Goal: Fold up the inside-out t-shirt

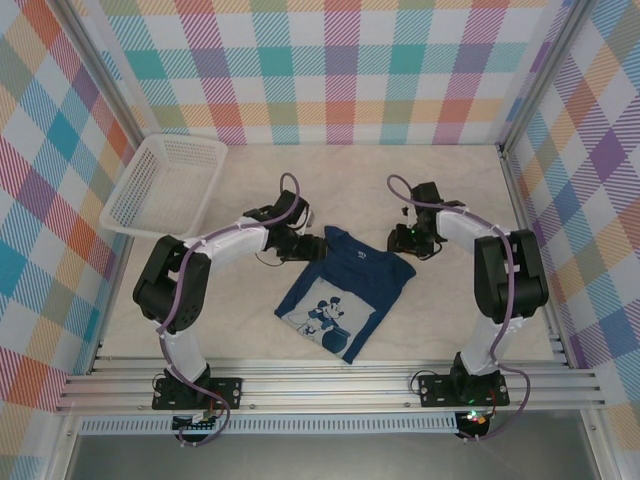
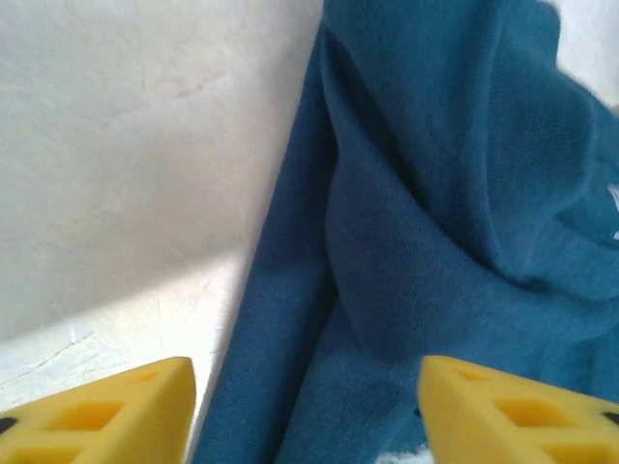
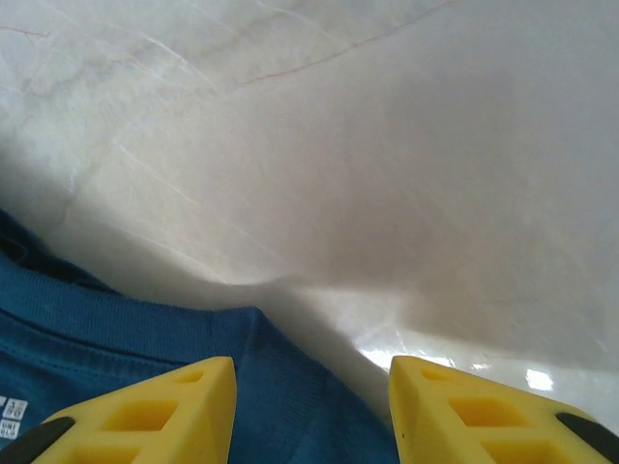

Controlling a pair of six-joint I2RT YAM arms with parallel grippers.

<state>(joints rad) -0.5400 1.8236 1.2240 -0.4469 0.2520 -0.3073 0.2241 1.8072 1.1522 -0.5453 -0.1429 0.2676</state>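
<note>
Top external, basket [image 1: 165,185]: was set up-left of t-shirt [image 1: 345,300], floor seen bare.
Left gripper [image 2: 305,387]: was held spread over t-shirt's edge.
Right gripper [image 3: 311,387]: was held spread at t-shirt's edge.

The right gripper [image 3: 311,416] stands with jaws apart over the t-shirt [image 3: 145,348] edge (white label [image 3: 12,411] nearby). The pale table [image 3: 387,145] lies beyond.

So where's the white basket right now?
In the overhead view, the white basket sits at the far left of the table, beside the checked wall, just beyond the left arm and well apart from the navy t-shirt.
</note>
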